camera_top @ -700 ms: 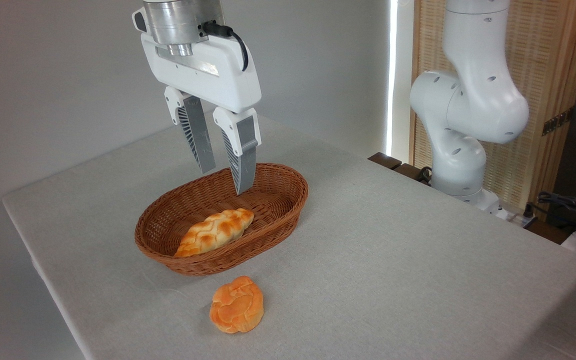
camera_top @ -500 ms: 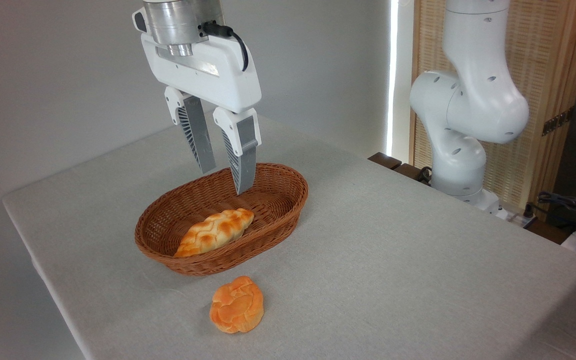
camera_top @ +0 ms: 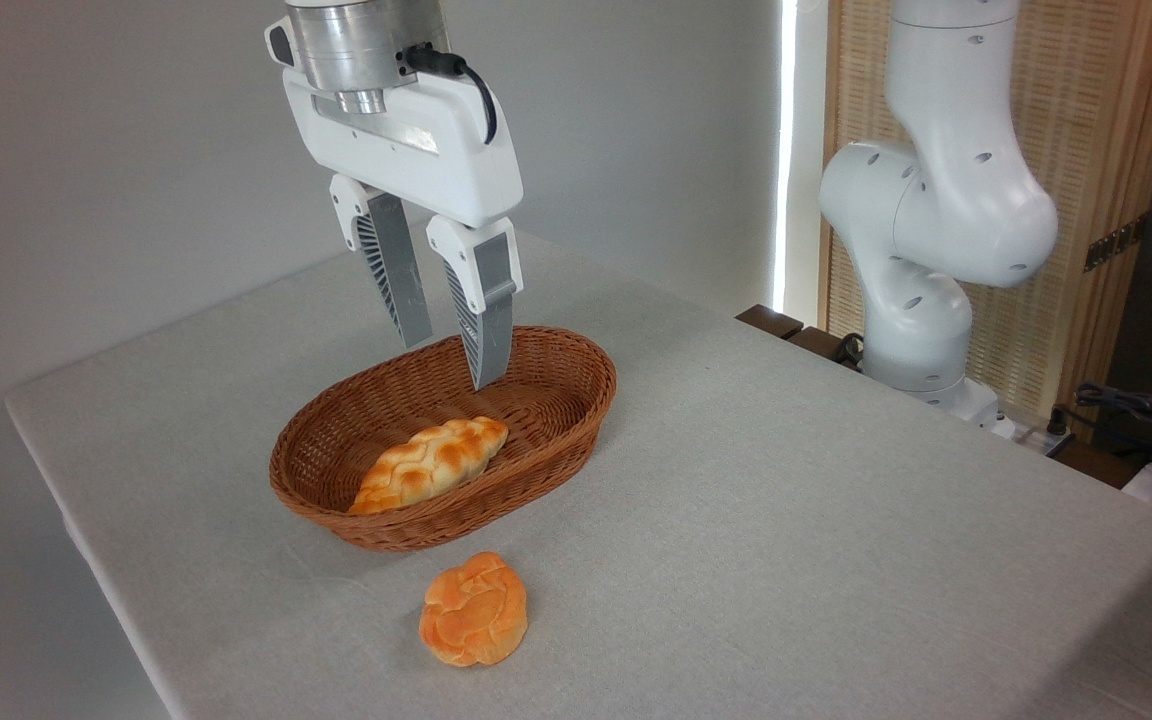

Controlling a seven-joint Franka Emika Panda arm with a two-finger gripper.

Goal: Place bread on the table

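Observation:
The bread (camera_top: pixel 430 463), a pale golden braided loaf with toasted patches, lies inside the brown wicker basket (camera_top: pixel 556 445), along its near side. My gripper (camera_top: pixel 451 363) hangs above the far half of the basket, fingers pointing down, open with nothing between them. Its fingertips are well above the height of the basket's far rim, up and to the right of the loaf and clear of it. The table (camera_top: pixel 786 520) is covered in light grey-beige cloth.
A small round orange knotted bun (camera_top: pixel 474 609) lies on the cloth just in front of the basket. The white arm base (camera_top: pixel 921 300) stands at the table's far right edge. The table's left edge drops off near the basket.

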